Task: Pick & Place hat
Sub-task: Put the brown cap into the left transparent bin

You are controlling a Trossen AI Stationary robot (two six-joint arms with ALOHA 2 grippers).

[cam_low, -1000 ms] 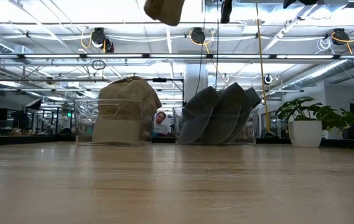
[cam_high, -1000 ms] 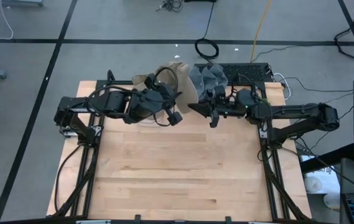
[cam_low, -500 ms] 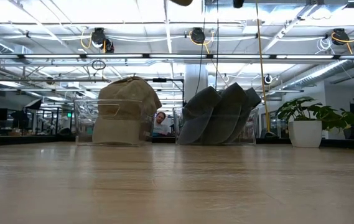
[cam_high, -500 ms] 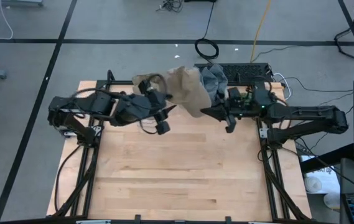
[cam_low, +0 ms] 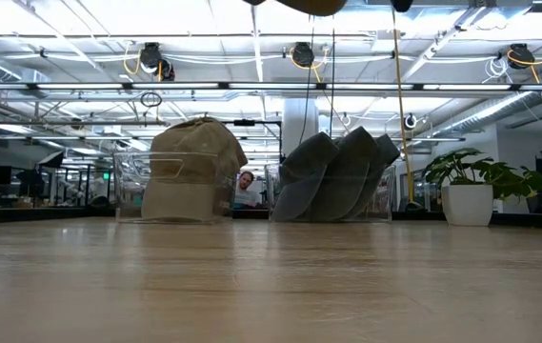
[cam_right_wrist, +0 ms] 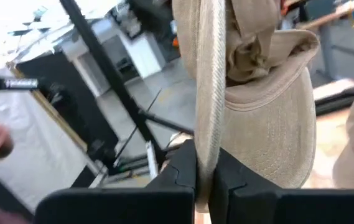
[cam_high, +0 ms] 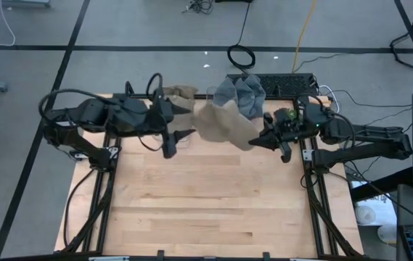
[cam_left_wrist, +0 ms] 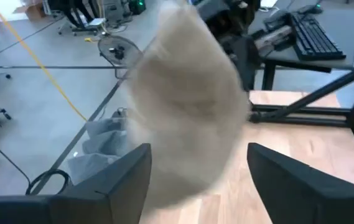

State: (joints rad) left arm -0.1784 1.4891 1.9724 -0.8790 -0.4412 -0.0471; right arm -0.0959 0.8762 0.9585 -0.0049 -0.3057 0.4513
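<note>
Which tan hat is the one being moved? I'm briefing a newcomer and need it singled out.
Look above the far half of the wooden table, between the two arms. The tan hat hangs there in mid-air, pinched by the right gripper; the other tan hats and the grey hats sit at the far edge.

Ahead of the left gripper (cam_left_wrist: 198,177) the tan hat (cam_left_wrist: 189,112) is a blur. In the low view the top edge cuts off all but the hat's underside.

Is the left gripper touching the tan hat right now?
Apart. In the high view the left gripper stands open, with bare table between it and the tan hat pinched by the right gripper.
</note>
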